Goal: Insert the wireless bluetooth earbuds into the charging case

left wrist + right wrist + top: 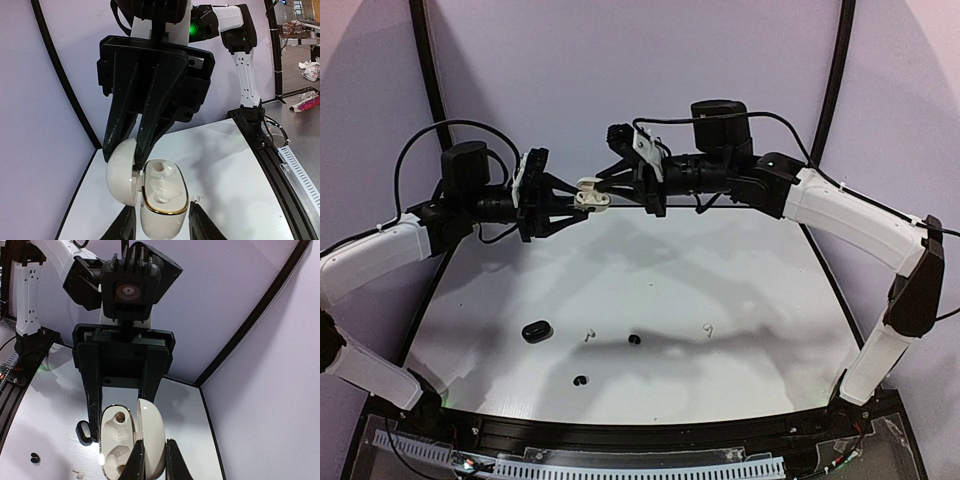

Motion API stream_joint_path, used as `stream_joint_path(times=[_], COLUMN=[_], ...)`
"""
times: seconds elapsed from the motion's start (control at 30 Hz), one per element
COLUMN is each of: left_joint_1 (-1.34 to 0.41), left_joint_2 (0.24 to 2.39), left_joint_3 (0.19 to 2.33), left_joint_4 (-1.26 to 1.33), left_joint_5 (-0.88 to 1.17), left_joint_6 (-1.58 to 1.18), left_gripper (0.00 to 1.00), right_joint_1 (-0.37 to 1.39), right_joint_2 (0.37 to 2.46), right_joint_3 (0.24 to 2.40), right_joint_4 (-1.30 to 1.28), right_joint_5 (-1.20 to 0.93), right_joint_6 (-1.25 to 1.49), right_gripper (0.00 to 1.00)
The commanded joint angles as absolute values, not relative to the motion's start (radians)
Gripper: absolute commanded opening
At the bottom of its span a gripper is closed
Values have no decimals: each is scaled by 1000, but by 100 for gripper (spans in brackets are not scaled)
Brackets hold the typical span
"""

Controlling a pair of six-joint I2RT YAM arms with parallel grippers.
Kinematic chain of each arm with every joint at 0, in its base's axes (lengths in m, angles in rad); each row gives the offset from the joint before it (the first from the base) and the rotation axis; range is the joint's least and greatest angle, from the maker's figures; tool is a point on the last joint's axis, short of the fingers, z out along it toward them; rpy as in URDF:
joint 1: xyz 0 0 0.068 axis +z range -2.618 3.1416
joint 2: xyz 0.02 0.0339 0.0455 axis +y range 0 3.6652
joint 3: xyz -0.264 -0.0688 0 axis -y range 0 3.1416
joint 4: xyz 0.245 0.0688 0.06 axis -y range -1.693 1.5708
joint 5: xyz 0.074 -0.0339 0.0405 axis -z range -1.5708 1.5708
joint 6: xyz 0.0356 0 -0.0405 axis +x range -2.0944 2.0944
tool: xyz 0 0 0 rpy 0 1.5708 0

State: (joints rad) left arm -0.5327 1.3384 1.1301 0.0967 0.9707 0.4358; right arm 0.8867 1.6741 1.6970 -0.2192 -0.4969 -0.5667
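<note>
item 1. table (pixel 740 300): white top. it bears all four earbuds and a second, black case.

item 2. left gripper (pixel 161 222): raised well above the table, fingers pressed against the two sides of the charging case (pixel 159 200) body. risk: a smooth, rounded shell in a side grip may squirt out and drop among the loose pieces.

item 3. right gripper (pixel 154 460): facing the left one, jaws pinched on the edge of the lid (pixel 150 432), which stands swung open. risk: any pull off the hinge line strains the hinge or tugs the body from the other grip. once let go, the lid may fall shut.

item 4. charging case: white, both wells apparently empty. with both hands busy on it, none is free for picking.

item 5. black case (pixel 536 330): closed, near left on the table. risk: buds matched to the wrong case.

item 6. white earbuds (pixel 587 335) and (pixel 707 327): pale on a pale top, easily misjudged.

item 7. black earbuds (pixel 635 340) and (pixel 581 380): tiny and round, likely to skid or roll under a fingertip.
</note>
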Motion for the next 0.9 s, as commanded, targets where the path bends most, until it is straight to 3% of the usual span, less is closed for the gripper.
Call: stream_joint_path(times=[0.0,0.3,0.6,0.77,0.83,0.87], left_joint_1=[-537,-537,-537,-537,-537,-537], left_joint_2=[1321,1318,1314,1311,1310,1309], left_joint_3=[1147,1143,1141,1137,1133,1127], left_joint_4=[125,105,130,136,136,136], left_joint_5=[975,978,991,996,1000,1004], left_joint_6=[423,437,438,438,443,452], left_gripper=[35,27,4,1,1,1], right_joint_1=[902,905,904,904,901,898], right_joint_2=[1687,1686,1687,1684,1685,1686], right_joint_3=[1738,1740,1732,1720,1715,1710], right_joint_4=[-192,-185,-190,-186,-177,-167], right_joint_5=[-509,-505,-505,-503,-508,-510], right_joint_6=[-554,-554,-548,-543,-525,-510], right_gripper=[0,0,0,0,5,13])
